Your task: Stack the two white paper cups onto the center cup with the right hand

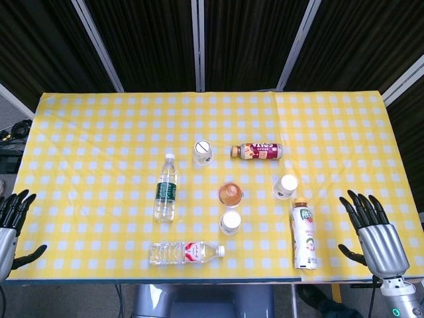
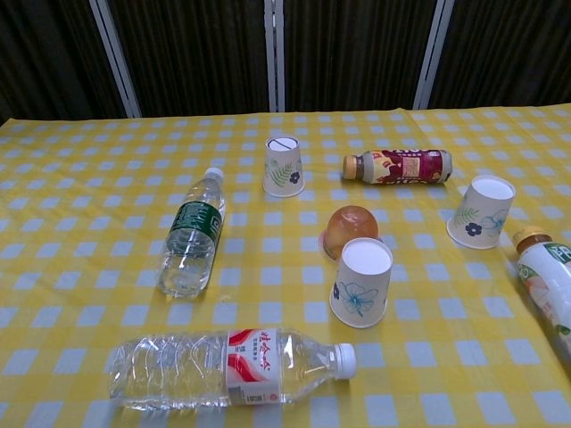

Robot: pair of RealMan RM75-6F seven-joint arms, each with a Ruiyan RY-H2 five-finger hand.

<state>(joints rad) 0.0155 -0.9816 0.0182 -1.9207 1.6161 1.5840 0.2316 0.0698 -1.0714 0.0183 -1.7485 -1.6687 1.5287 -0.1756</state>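
Three white paper cups stand upside down on the yellow checked table (image 1: 99,132). One cup (image 1: 202,153) (image 2: 284,167) is toward the back, one (image 1: 286,186) (image 2: 480,211) is at the right, and one (image 1: 230,222) (image 2: 360,282) is nearest the front. A small orange cup (image 1: 230,193) (image 2: 350,230) sits in the middle, just behind the front white cup. My right hand (image 1: 372,228) hovers at the table's front right edge with fingers spread, holding nothing. My left hand (image 1: 13,222) is at the front left edge, also spread and empty. Neither hand shows in the chest view.
A green-label water bottle (image 1: 166,189) (image 2: 190,236) lies left of centre. A red-label water bottle (image 1: 184,252) (image 2: 232,366) lies along the front. A dark red drink bottle (image 1: 257,152) (image 2: 399,167) lies at the back. A white drink bottle (image 1: 303,232) (image 2: 551,285) lies beside my right hand.
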